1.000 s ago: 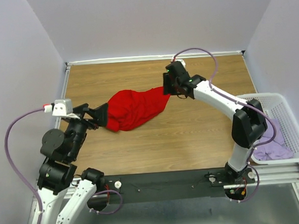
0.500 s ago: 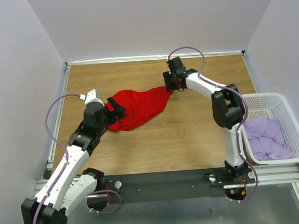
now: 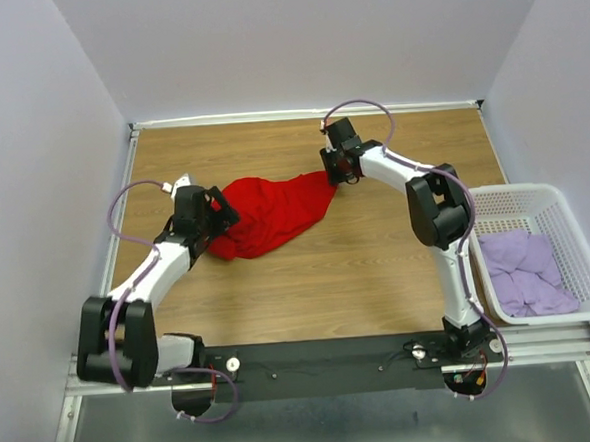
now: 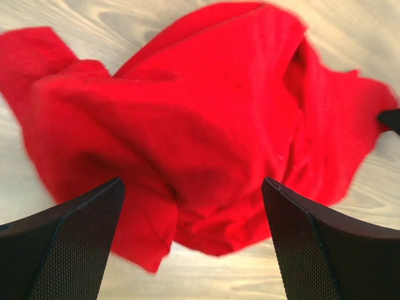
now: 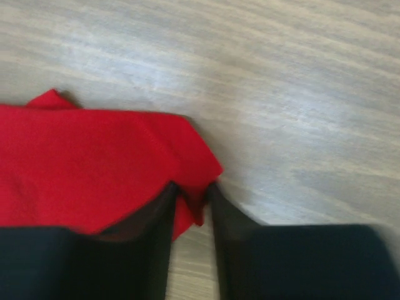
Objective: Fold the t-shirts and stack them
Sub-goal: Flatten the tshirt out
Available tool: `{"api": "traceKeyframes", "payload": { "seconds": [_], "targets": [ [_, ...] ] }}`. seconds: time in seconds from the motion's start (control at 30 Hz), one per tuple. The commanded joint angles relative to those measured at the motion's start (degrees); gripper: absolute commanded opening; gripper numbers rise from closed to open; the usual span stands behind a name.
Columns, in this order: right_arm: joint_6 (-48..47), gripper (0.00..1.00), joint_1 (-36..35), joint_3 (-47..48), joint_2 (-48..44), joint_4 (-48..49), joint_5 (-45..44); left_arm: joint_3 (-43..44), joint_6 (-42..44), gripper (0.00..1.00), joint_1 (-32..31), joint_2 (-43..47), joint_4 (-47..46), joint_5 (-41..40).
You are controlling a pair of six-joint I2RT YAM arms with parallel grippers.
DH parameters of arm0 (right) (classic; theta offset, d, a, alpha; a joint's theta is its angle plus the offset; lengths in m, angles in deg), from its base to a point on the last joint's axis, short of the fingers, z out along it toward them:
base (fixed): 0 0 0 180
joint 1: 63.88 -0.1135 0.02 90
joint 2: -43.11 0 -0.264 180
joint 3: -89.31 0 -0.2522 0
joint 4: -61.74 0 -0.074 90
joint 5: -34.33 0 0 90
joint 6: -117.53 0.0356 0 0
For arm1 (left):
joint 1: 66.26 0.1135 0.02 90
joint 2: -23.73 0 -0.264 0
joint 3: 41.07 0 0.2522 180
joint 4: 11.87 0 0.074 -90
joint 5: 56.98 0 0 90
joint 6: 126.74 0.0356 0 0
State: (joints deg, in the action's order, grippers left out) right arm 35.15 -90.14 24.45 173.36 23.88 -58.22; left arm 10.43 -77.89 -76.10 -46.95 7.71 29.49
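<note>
A bright red t-shirt (image 3: 269,211) lies crumpled on the wooden table, left of centre. My left gripper (image 3: 220,218) hovers at its left end, jaws wide open. In the left wrist view the red t-shirt (image 4: 187,125) fills the frame beyond the left gripper (image 4: 192,182), and nothing sits between the fingers. My right gripper (image 3: 334,173) is at the shirt's far right corner. In the right wrist view the right gripper (image 5: 190,190) pinches a pointed corner of the red t-shirt (image 5: 81,156) down on the table. Pale lilac t-shirts (image 3: 523,267) lie bunched in the basket.
A white lattice basket (image 3: 588,263) stands at the table's right edge, beside the right arm's base. Raised white rails border the table at the back and left. Bare wood shows in front of the red shirt and to its right.
The left arm has stretched out low across the table to the shirt's left end. The right gripper has dropped to the shirt's right corner and its jaws have narrowed onto the cloth.
</note>
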Motion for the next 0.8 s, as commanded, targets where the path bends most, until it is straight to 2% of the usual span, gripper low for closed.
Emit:
{"api": "traceKeyframes", "payload": {
  "seconds": [0.0,0.03,0.07,0.23,0.33,0.37,0.4,0.43,0.5,0.57,0.6,0.7,0.73,0.77],
  "targets": [
    [0.3,0.23,-2.0,-5.0,-3.1,-0.2,4.1,3.3,3.2,0.98,0.4,-9.6,-5.4,3.3],
    [0.9,0.14,-2.3,-8.1,-4.5,-0.3,4.5,5.3,4.3,0.98,0.4,-11.6,-5.4,3.3],
    [2.6,0.01,-2.5,-9.8,-6.1,-0.3,5.4,6.4,5.0,0.97,0.4,-13.5,-5.3,3.3],
    [6.9,0.01,-7.2,-22.2,-20.1,-2.3,8.2,16.5,9.2,0.93,0.4,-25.8,-5.5,5.5],
    [11.8,0.01,-12.6,-29.1,-28.7,-3.3,11.9,23.1,11.5,0.88,0.3,-33.5,-5.4,8.7],
    [13.0,0.0,-14.3,-30.6,-30.2,-3.3,13.6,28.1,12.0,0.86,0.2,-35.5,-5.3,9.9],
    [15.9,0.01,-18.2,-32.1,-32.1,-3.3,14.6,30.9,12.9,0.81,-0.2,-37.5,-5.1,12.9],
    [18.6,0.01,-20.0,-32.5,-32.6,-3.2,15.5,36.3,13.1,0.81,-0.5,-41.2,-4.3,14.1],
    [20.1,0.01,-25.1,-32.1,-32.1,-2.5,16.1,41.3,14.0,0.78,-2.0,-44.9,-3.2,16.4],
    [20.8,0.02,-27.3,-29.8,-30.9,-2.4,15.6,45.7,14.4,0.78,-2.9,-45.2,-2.2,16.8],
    [21.3,0.05,-28.0,-29.0,-30.1,-2.4,15.4,45.9,14.5,0.78,-3.5,-43.6,-2.3,16.3],
    [22.5,0.27,-27.8,-27.2,-31.5,-2.6,9.9,42.6,15.4,0.82,-3.7,-38.6,-2.5,12.3],
    [22.4,0.34,-27.8,-27.2,-32.5,-2.7,7.9,41.0,15.7,0.83,-3.7,-34.0,-2.2,10.8],
    [21.9,0.46,-27.4,-27.6,-34.6,-2.9,4.4,37.1,16.4,0.85,-3.7,-28.8,-1.5,7.6]
  ]
}}
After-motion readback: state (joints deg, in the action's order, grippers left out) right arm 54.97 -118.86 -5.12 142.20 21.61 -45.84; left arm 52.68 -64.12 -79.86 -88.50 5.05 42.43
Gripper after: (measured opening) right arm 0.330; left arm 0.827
